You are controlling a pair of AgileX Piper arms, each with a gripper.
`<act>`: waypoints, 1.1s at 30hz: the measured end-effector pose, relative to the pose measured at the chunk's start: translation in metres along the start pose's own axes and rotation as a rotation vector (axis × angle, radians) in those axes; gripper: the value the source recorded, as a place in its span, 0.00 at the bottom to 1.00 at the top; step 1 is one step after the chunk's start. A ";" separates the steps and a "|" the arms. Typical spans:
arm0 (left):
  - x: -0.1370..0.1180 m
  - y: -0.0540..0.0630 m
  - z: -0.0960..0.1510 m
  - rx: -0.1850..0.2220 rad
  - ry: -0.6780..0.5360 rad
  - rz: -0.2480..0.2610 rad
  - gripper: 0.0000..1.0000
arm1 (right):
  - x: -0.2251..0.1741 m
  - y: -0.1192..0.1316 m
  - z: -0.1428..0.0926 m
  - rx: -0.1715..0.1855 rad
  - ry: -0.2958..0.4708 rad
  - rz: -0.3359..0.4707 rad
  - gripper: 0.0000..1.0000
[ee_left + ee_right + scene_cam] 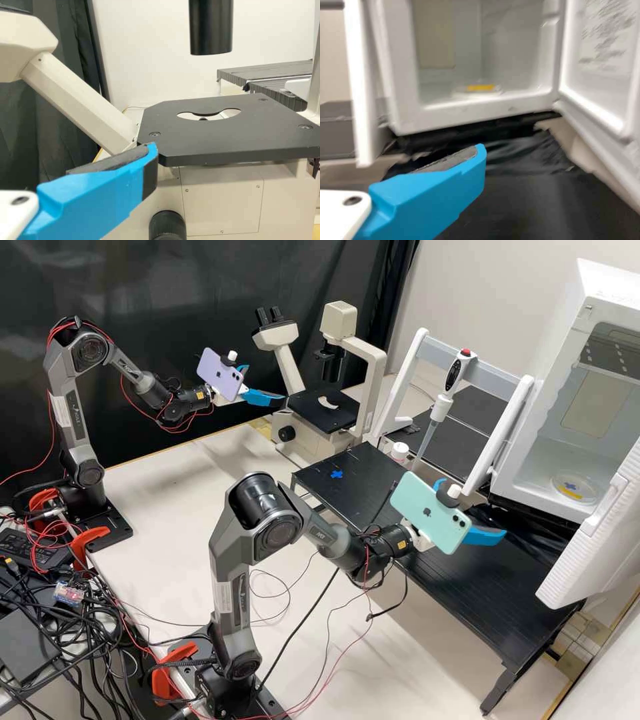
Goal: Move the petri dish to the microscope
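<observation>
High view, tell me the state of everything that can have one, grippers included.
Left gripper: open
Right gripper: open
Petri dish: flat inside the white cabinet; lid unclear
Cabinet door: open
Pipette: on its rack, tip down
Small bottle: capped
Microscope: upright

The left gripper (267,383) showed one blue finger (100,195) in the lower left of the frame, its dark pad (110,162) turned upward and its tip in front of a corner of the black stage (225,137). That stage, with an opening cut through it and screws set into its top, spread across the middle right. Beneath it stood the pale body of the microscope (222,200), a black knob (167,226) at the bottom edge. A black cylinder (211,25) hung over the stage at top centre. A pale tube (75,102) slanted down from the upper left, before a dark curtain (70,30). Behind rose a pale wall (145,50), with ridged black panels (270,72) at upper right.
</observation>
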 end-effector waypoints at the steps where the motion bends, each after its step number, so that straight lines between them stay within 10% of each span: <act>1: 0.000 0.000 0.000 0.000 0.000 0.000 1.00 | 0.002 0.001 0.001 0.000 -0.004 0.002 1.00; 13: 0.000 0.000 0.000 0.000 0.000 0.000 1.00 | 0.057 0.032 0.012 0.047 -0.108 0.089 1.00; 33: 0.000 0.000 0.000 0.000 0.000 0.000 1.00 | 0.143 0.050 0.002 0.017 -0.152 0.108 1.00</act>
